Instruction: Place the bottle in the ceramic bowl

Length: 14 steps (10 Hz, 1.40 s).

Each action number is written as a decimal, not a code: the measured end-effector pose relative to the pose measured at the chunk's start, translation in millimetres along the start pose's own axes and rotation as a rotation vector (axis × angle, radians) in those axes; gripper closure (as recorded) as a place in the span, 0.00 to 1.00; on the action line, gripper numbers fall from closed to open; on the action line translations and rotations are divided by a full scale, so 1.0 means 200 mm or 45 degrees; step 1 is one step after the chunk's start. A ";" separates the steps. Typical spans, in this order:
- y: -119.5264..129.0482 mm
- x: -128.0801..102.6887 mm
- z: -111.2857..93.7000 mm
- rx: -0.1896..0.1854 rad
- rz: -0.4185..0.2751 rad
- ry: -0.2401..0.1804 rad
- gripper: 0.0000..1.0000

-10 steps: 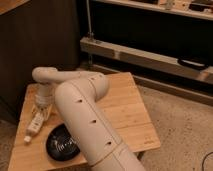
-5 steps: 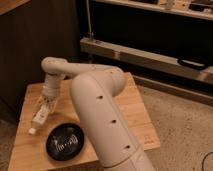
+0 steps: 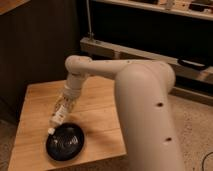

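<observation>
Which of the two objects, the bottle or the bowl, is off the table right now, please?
The white bottle: the gripper holds it tilted, cap down, over the rim of the black ceramic bowl, which rests on the wooden table.

**Cream arm, white bottle, black bowl on pale wood**

The robot arm (image 3: pixel 135 85) is a smooth cream-white with small dark dots along its shell. Its gripper (image 3: pixel 63 103) is the same cream. Between the fingers sits a white bottle (image 3: pixel 56 119) with a pale cap. Just below the fingers, a glossy black ceramic bowl (image 3: pixel 65 142) shows faint concentric rings. The table (image 3: pixel 35 107) is light honey-coloured wood with visible grain.
</observation>
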<state>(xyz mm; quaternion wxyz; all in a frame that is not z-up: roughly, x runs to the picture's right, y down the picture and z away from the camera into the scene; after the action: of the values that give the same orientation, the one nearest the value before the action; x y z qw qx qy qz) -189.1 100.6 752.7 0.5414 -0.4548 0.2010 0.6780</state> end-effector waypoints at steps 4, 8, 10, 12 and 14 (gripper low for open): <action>-0.14 0.16 -0.02 -0.056 -0.024 -0.315 1.00; -0.08 0.18 0.08 -0.052 -0.058 -0.269 0.75; -0.09 0.19 0.17 -0.051 -0.098 -0.191 0.55; -0.12 0.21 0.25 -0.040 -0.125 -0.140 0.35; -0.15 0.22 0.30 -0.029 -0.145 -0.132 0.21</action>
<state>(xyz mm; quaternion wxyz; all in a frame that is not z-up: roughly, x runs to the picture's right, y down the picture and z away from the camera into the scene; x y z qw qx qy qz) -185.2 180.3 752.1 0.5837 -0.4358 0.1386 0.6710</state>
